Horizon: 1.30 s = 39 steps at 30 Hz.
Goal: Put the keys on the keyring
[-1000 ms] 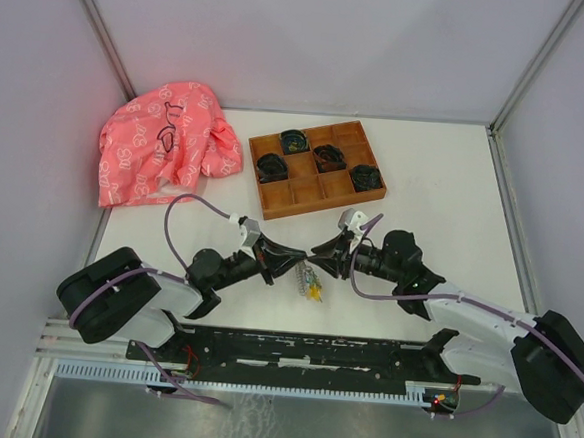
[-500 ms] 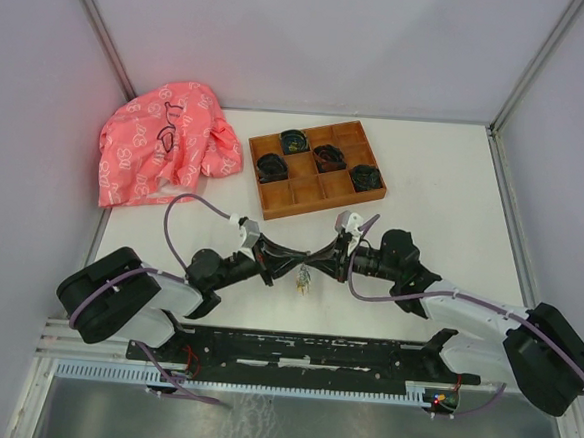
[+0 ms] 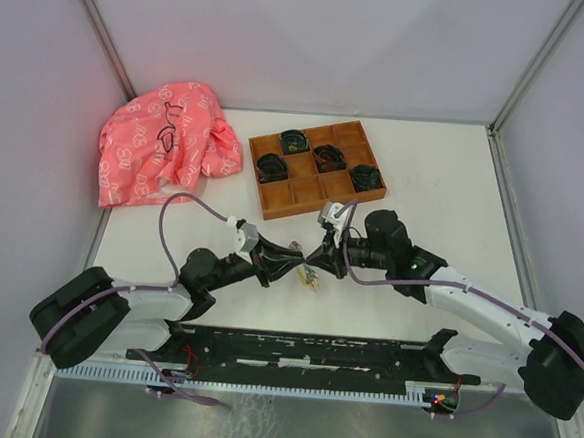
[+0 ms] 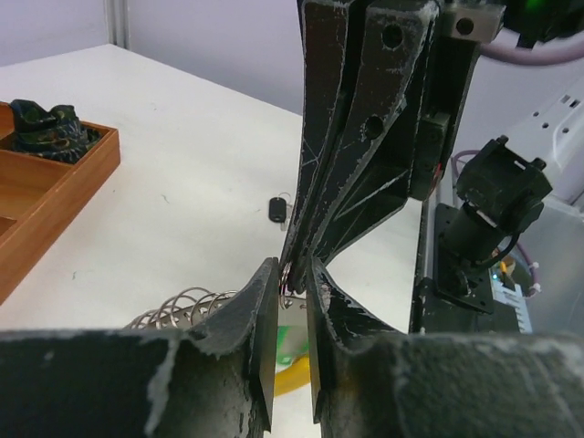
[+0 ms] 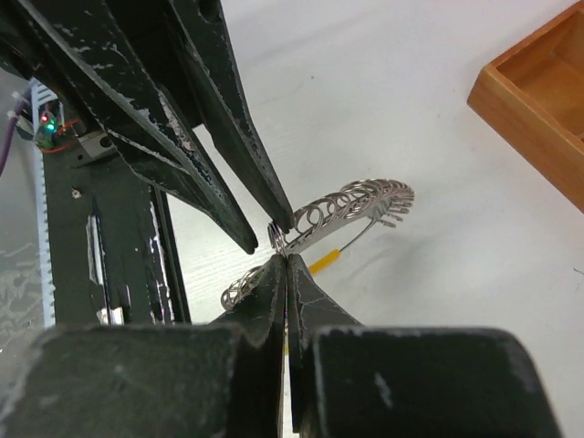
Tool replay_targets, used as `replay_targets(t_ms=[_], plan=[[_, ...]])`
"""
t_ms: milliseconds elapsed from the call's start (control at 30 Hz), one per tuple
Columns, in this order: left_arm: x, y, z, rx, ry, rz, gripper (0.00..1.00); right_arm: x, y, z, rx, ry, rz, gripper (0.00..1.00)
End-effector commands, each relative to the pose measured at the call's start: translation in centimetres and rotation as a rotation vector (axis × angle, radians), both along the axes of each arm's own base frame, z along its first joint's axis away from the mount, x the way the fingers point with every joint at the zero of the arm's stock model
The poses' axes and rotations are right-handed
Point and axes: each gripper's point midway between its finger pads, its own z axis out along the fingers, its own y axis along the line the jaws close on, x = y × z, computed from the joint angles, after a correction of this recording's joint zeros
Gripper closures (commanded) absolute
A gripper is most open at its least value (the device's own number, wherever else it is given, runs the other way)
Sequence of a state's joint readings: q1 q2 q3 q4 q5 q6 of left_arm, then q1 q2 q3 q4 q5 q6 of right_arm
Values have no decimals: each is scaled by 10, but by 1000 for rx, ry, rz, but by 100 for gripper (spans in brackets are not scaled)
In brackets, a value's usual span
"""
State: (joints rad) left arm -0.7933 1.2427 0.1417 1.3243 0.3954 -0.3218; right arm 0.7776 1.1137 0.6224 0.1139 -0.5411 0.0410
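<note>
One keyring (image 5: pixel 351 205) is hanging just above the white table (image 3: pixel 444 190), close to its near edge. One key, black-headed (image 4: pixel 278 210), is lying on the table well to the right of it. Two arms are reaching low and inward, tips meeting. The right gripper (image 3: pixel 317 262) is pinching the ring's wire, jaws pressed together. The left gripper (image 3: pixel 291 263) is standing slightly parted around that wire. One wooden tray (image 3: pixel 256 176) with four dark bundles is sitting farther back, and one pink cloth (image 3: pixel 162 145) is at the far left. Bare table is stretching right.

Black-and-white arms (image 3: pixel 476 312), purple cables (image 3: pixel 161 225)
</note>
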Motion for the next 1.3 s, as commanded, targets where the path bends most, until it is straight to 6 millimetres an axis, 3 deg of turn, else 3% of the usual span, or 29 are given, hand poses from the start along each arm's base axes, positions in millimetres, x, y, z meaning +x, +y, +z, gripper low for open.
replay_targets(t_ms=[0, 133, 400, 1100, 1267], plan=[[8, 5, -5, 121, -95, 49, 75, 5, -11, -2, -207, -6, -68, 99], [5, 10, -8, 175, -121, 46, 74, 0, -20, -10, -385, 39, -65, 99], [-11, 1, -10, 194, -143, -74, 69, -9, -22, -4, -575, 34, 28, 99], [-24, -15, -4, 124, -165, -199, 67, -20, -5, 6, -587, -6, 167, 99], [-26, -19, -4, 124, -157, -226, 71, -21, -1, 7, -581, -16, 184, 99]])
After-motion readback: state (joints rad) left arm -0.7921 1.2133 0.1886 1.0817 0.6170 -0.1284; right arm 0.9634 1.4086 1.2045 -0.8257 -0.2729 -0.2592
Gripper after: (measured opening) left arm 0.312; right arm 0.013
